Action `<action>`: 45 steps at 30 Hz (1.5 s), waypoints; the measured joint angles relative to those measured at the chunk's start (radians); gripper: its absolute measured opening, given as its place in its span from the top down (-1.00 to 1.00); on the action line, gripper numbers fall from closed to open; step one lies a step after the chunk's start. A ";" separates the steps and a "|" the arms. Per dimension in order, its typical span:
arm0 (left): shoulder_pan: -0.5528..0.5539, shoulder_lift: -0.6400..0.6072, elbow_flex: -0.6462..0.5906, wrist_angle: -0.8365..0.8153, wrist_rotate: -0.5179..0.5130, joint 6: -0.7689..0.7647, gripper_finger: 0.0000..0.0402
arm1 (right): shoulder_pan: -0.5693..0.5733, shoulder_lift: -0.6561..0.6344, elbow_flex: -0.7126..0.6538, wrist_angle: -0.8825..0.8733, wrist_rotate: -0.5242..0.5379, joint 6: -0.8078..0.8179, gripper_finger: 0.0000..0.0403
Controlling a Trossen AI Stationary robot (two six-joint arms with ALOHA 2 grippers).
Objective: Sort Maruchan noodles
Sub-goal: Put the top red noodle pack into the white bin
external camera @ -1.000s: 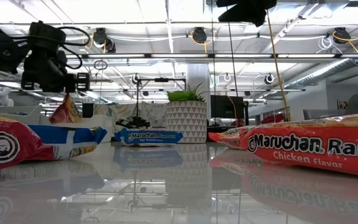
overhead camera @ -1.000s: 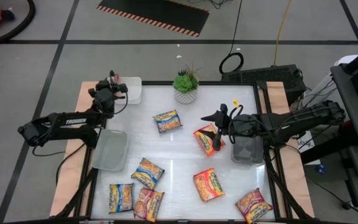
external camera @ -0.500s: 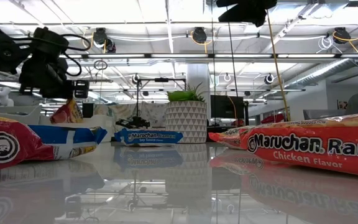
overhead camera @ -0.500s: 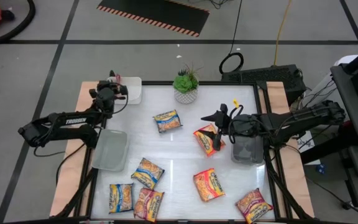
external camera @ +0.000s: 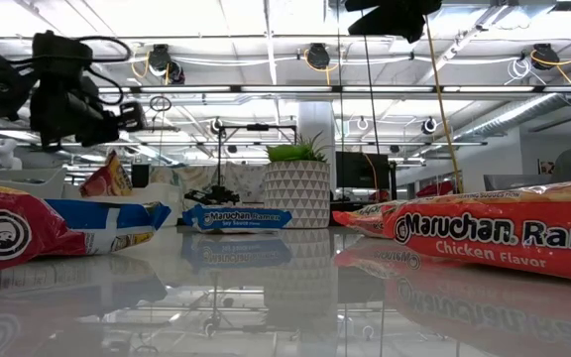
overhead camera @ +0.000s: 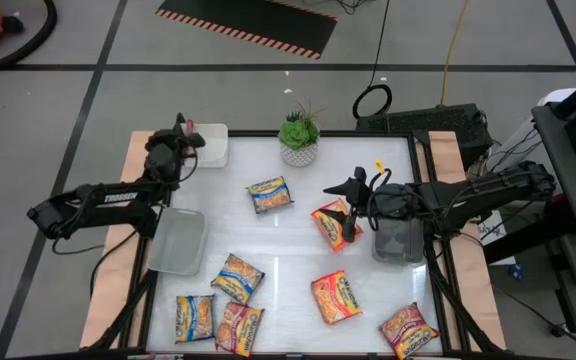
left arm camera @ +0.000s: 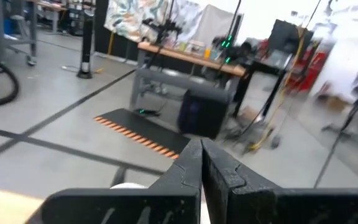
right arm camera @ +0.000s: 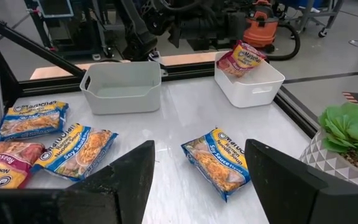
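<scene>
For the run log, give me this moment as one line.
Left jaws shut, empty, above white plastic tray | pink-red crinkly noodle packet in tray | right jaws open by orange-red packet

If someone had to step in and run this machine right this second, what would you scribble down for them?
Left gripper: shut, empty, raised by the white tray at the table's far left corner.
Right gripper: open, hovering over an orange-red packet mid-table.
Done: one reddish packet sits in the white tray.
Left: the blue-and-yellow packet near the plant, plus five more packets along the near edge. The grey tray on the left side looks empty.
</scene>
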 joint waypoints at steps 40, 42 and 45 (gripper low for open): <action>-0.038 -0.068 0.258 -0.937 -0.090 0.028 -0.32 | -0.001 0.000 0.000 0.004 0.000 -0.010 -0.20; -0.038 -0.068 0.258 -0.942 -0.090 0.039 -0.32 | -0.001 0.000 0.000 0.016 0.000 -0.019 -0.20; -0.038 -0.068 0.258 -0.946 -0.090 0.043 -0.32 | -0.001 0.000 0.000 0.042 0.000 -0.026 -0.20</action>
